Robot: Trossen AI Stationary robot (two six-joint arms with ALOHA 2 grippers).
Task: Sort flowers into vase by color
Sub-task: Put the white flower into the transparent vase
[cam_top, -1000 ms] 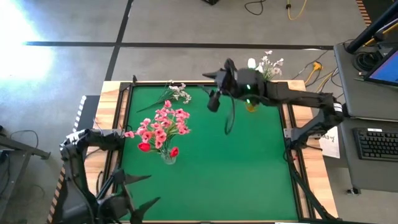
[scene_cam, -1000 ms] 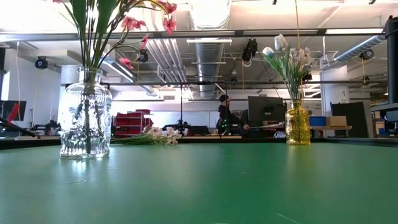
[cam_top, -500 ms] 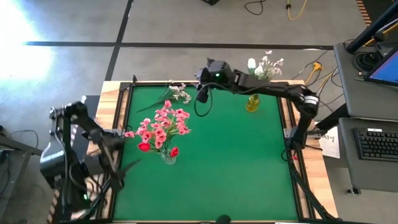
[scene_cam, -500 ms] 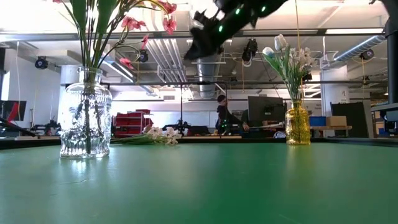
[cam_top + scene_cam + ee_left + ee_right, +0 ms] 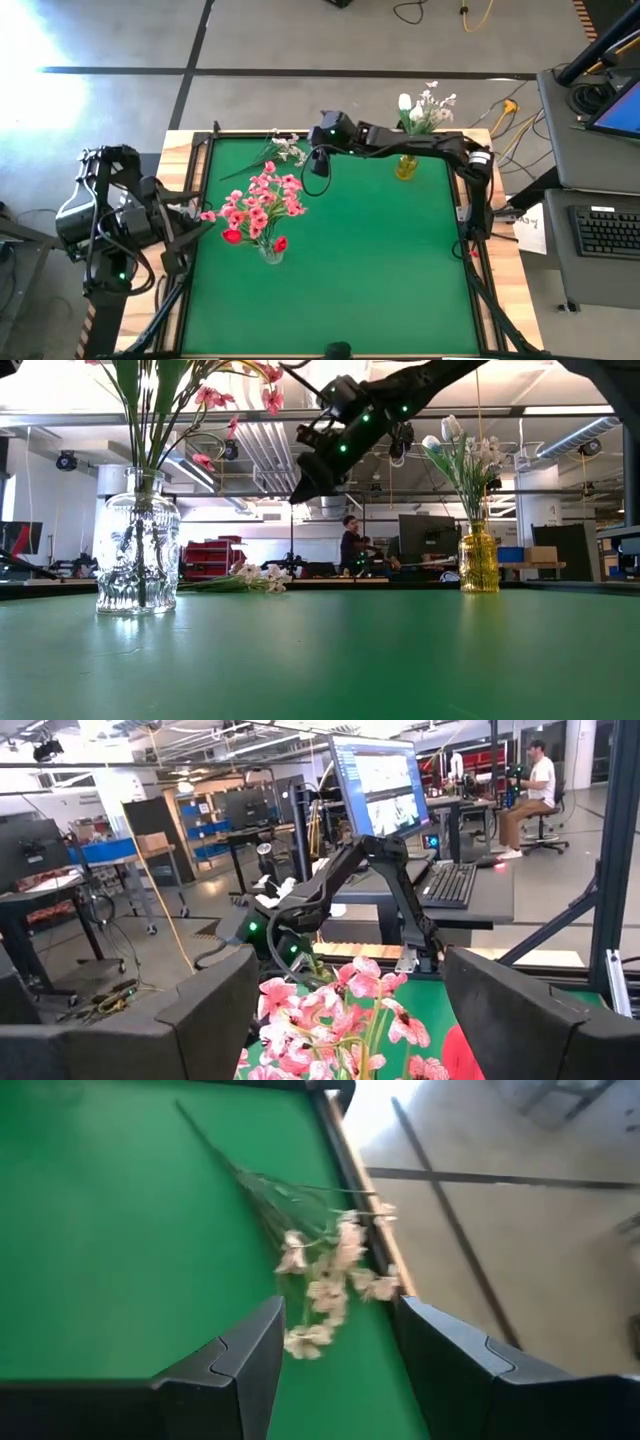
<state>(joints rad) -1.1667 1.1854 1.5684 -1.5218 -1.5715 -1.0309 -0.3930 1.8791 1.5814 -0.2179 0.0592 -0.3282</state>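
Note:
A white-blossom spray (image 5: 286, 150) lies flat on the green table top near the far left corner, and it also shows in the right wrist view (image 5: 322, 1292). My right gripper (image 5: 318, 163) hangs open a little above it on its right side, tilted down, fingers (image 5: 232, 1355) empty. Pink and red flowers (image 5: 260, 208) stand with their stems in a clear glass vase (image 5: 137, 555) at the left. White flowers (image 5: 425, 106) stand in a yellow vase (image 5: 405, 166) at the far right. My left gripper (image 5: 350, 972) waits open off the table's left edge, pointing level at the pink flowers.
A wooden frame (image 5: 190, 190) borders the green top (image 5: 370, 260), which lies bare in the middle and near the front. A desk with a keyboard (image 5: 608, 230) stands to the right. In the room beyond, a person (image 5: 349, 547) is at a workstation.
My right gripper has moved toward the table's left edge and come down toward the white spray, tipping its fingers downward. My left arm has drawn back from the table's left edge and risen. The flowers and vases have stayed in place.

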